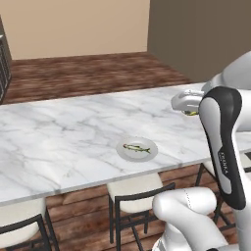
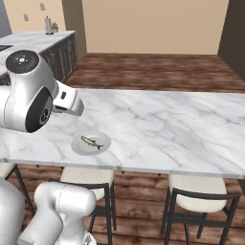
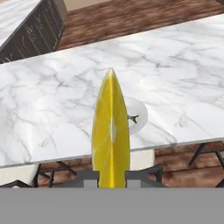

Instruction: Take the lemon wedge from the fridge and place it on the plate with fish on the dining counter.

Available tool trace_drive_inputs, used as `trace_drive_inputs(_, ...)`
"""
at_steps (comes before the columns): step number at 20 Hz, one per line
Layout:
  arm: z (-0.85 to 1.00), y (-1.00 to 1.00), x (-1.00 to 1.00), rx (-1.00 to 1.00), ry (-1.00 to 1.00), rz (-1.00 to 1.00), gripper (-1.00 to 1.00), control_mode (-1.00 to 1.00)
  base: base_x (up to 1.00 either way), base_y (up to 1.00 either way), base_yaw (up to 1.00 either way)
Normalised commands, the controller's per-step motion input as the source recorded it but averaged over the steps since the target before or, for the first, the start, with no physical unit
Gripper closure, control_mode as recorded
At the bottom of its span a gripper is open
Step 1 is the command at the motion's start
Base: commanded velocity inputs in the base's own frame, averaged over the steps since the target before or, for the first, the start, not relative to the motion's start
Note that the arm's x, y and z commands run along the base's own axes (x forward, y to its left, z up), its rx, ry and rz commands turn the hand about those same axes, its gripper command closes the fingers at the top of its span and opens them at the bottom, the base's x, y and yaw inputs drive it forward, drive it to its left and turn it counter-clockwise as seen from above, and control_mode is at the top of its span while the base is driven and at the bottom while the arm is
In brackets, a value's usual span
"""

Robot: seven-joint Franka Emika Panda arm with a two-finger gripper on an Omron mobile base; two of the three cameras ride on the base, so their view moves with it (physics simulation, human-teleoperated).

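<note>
A: What is on the dining counter [image 1: 59,132]?
B: Near its front edge, a small round white plate with fish [image 1: 138,148].
A: And the lemon wedge [image 3: 111,131]?
B: Bright yellow, pointed, glossy. The gripper [image 3: 111,178] is closed on it, above the counter.

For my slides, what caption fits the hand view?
The hand holds a lemon wedge above the marble counter, the plate with fish just behind it.
</note>
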Motion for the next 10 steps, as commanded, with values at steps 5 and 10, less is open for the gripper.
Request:
trace_drive_inputs(5, -0.28, -0.20, 0.57, -0.01, 0.14, 0.05, 1.00, -1.00, 0.13, -0.02, 0.00)
trace_drive_inputs(10, -0.43, -0.02, 1.00, -0.06, 0.25, 0.05, 1.00, -1.00, 0.00, 0.00, 0.00)
